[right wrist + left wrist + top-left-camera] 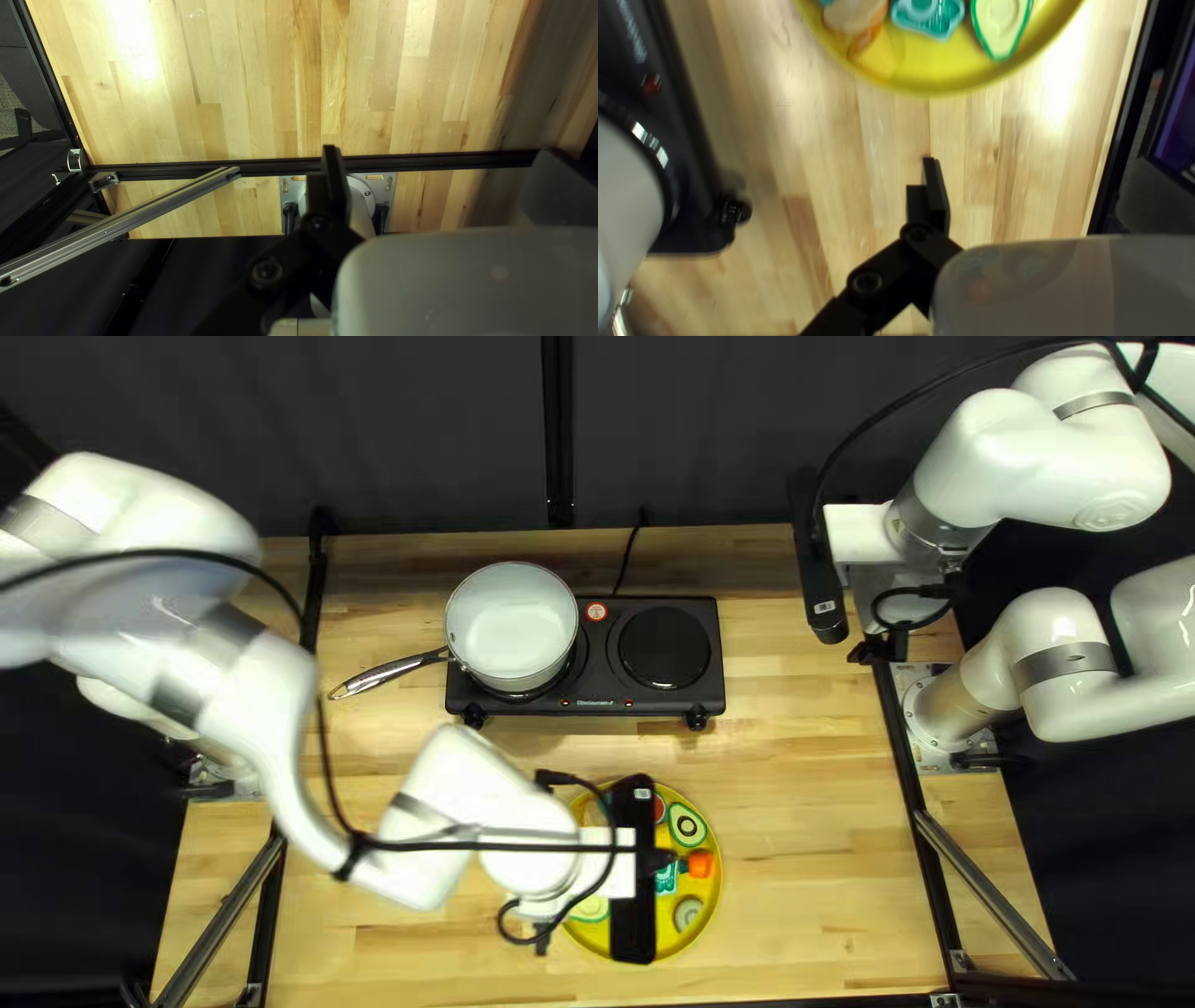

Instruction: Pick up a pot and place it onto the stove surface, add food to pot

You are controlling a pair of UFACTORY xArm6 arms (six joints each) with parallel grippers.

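1. Pot (512, 627): round, with a white interior and a long polished metal handle (387, 674). It stands on the left burner of the stove (653, 691), handle pointing toward the left arm's base. No food is visible inside it.
2. Stove: a flat black body on small feet, with two circular burners. The right burner (665, 647) is bare.
3. Food: it lies on a round, glossy yellow plate (711, 896) near the tabletop's near edge. The pieces are smooth, among them an avocado half (1000, 23), a teal piece (927, 14) and an orange piece (698, 866).
4. Left claw (644, 873): it hangs above the plate, closed and holding nothing. One flat black finger (933, 186) shows over bare wood.
5. Right claw (826, 616): it is raised by its base at the tabletop's right edge, closed and empty.
6. Tabletop (822, 859): pale wood in joined strips, with a glossy finish. It is framed by black and aluminium struts (990, 896).
7. Behind the far edge hangs a dark curtain (420, 420).
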